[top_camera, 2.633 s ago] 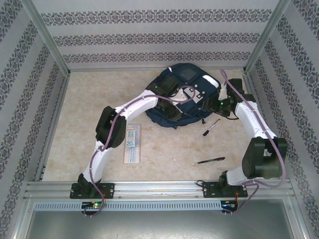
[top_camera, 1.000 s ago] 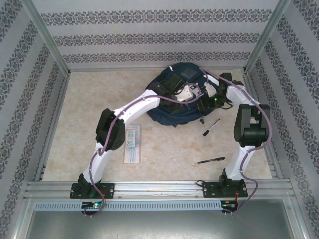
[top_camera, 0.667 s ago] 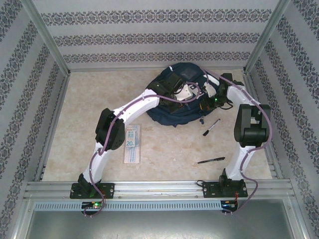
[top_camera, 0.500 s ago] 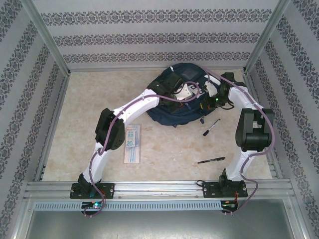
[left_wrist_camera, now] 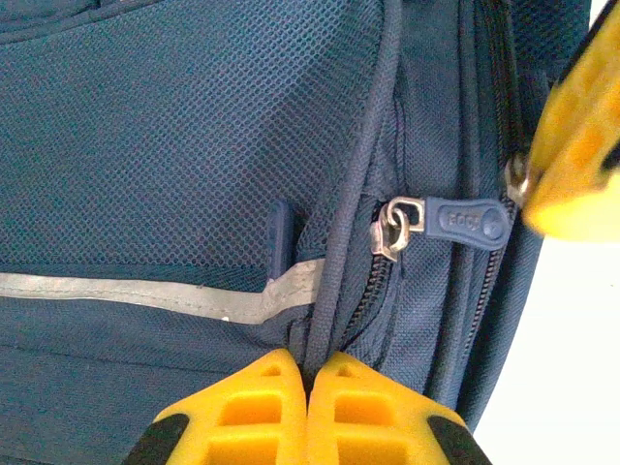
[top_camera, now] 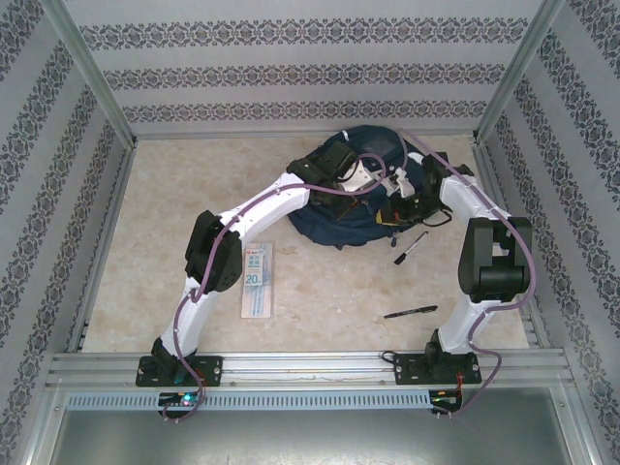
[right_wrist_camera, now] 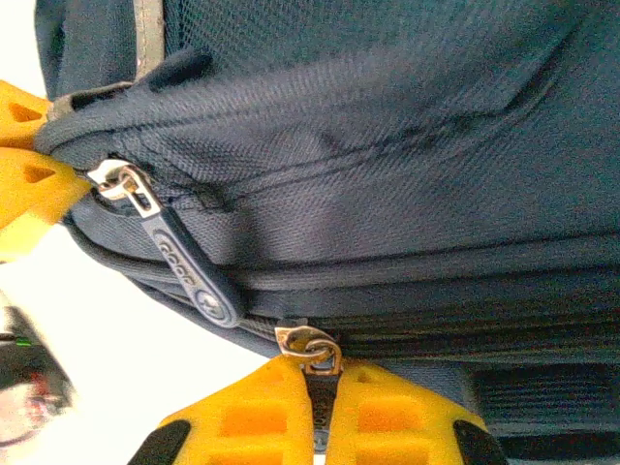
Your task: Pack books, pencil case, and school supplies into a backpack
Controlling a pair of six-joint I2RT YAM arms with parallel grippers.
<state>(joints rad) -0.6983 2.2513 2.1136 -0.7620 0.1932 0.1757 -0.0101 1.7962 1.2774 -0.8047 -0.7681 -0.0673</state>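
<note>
2 arms, top view: both reach to far-ctr of beige table, tips meeting at large dark navy fabric backpack w/ white patches.
L gripper, top view: over backpack's upper face.
R gripper, top view: at backpack's right side, just beside L gripper.
Long narrow translucent whitish-blue pencil case, top view: blue "20" print, flat on table by L arm's elbow, well apart from backpack.
Pens, top view: black pen w/ pale tip by backpack's near-right edge; slim black pen closer to R arm's base.
L wrist view, claw: L gripper yellow fingers pressed together, pinching backpack's raised navy piping seam.
L wrist view, zip: navy rubber pull tab on silver slider just right of seam; grey reflective stripe to left; R gripper's yellow finger at right edge.
R wrist view, claw: R gripper yellow fingers closed tight on silver metal zip slider of backpack.
R wrist view, rest: pull tab lies btw both grippers; L gripper's fingers at left edge, clamped on seam.
</note>
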